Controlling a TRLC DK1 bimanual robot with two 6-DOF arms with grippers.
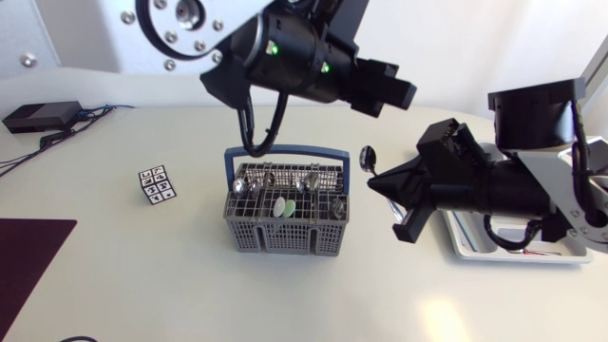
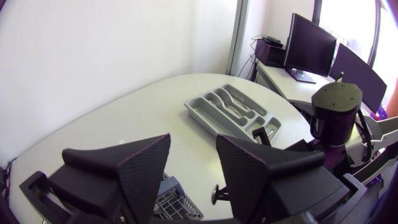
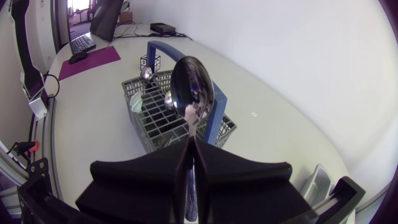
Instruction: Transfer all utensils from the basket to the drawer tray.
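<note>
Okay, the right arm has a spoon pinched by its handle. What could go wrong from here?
1. The right end effector grips only the thin handle of the spoon, and the bowl sticks far out ahead. The spoon might pivot or slip on the way to the drawer tray.
2. The left end effector hangs open close by, above the basket. It could clash with the right one if both move.

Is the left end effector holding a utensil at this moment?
No, the matte black left end effector stands open in its wrist view, with nothing between its wedge-shaped fingers.
</note>
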